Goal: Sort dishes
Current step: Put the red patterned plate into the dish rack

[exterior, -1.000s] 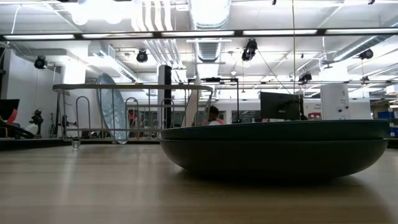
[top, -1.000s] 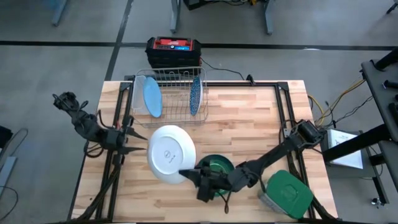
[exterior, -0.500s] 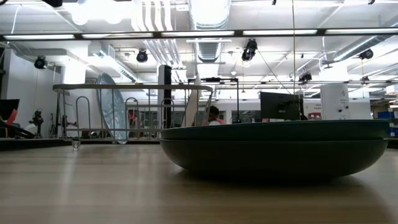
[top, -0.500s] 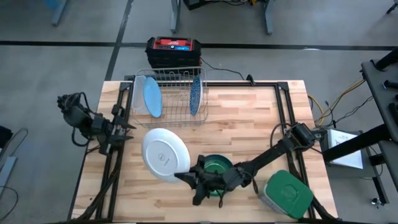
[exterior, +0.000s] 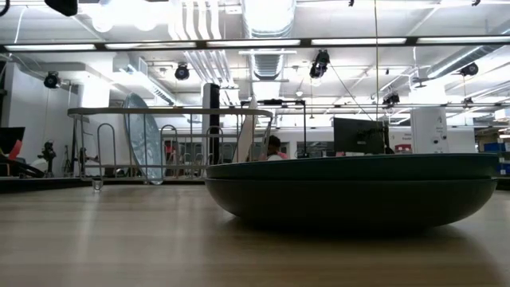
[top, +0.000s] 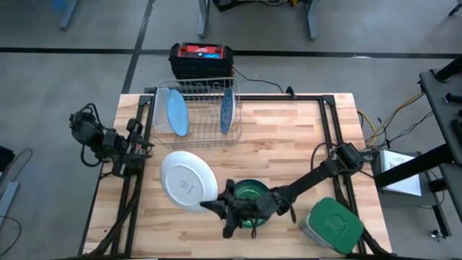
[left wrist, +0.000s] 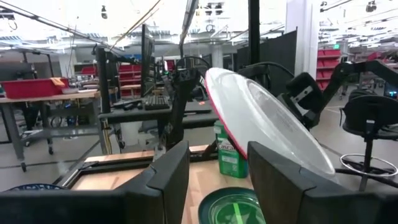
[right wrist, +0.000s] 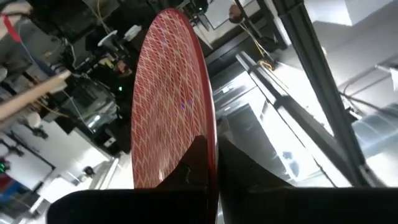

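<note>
Near the front middle of the desk, the right gripper is clamped on the rim of a large plate, white on its upper face and red-patterned underneath, and holds it tilted above the wood. In the right wrist view the plate stands on edge between the closed fingers. Just right of that gripper a dark green bowl sits on the desk, partly under the right arm; the low view shows it resting flat on the wood.

At the far left of the desk a wire rack holds a light blue plate and a blue speckled plate, both upright. A grey container with a green lid lies at the near right corner.

The left gripper hovers at the left edge of the desk, well apart from the white plate, its fingers parted about halfway with nothing between them.
</note>
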Available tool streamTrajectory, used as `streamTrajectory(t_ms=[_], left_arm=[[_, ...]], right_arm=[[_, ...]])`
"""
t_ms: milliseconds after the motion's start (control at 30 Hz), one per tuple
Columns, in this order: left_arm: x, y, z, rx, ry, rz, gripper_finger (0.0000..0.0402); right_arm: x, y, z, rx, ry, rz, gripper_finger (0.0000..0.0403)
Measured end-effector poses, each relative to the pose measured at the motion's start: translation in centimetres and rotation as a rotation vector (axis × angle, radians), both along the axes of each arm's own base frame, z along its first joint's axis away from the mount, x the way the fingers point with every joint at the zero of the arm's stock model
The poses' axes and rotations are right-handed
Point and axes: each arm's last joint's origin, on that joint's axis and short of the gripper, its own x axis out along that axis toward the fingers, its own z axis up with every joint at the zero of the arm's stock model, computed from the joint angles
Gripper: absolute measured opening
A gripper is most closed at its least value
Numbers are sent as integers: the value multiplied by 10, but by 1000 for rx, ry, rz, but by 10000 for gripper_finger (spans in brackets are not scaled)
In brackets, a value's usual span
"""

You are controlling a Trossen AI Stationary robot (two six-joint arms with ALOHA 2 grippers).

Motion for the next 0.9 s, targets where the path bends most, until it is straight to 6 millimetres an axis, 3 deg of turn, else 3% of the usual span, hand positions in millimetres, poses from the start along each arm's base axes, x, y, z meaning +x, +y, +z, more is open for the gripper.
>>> streamTrajectory(t_ms=[200, 400, 533, 633, 767, 900], left_arm=[[-1, 1, 0, -1, -1, 0, 152], [-7, 6, 6, -30, -31, -1, 152], [-11, 9, 7, -43, -46, -1, 152], [-12, 10, 6, -42, -52, 3, 152], [-13, 11, 5, -41, -52, 6, 152], [-13, 11, 5, -40, -51, 7, 152]], right_arm=[[4, -10, 3, 190, -44, 0, 0], [-6, -29, 32, 708, -415, -131, 0], [-19, -58, 56, 1195, -815, -58, 0], [-16, -86, 66, 1532, -1028, -69, 0], [3, -126, 57, 1782, -1226, -173, 0], [16, -146, 49, 1937, -1340, -126, 0]])
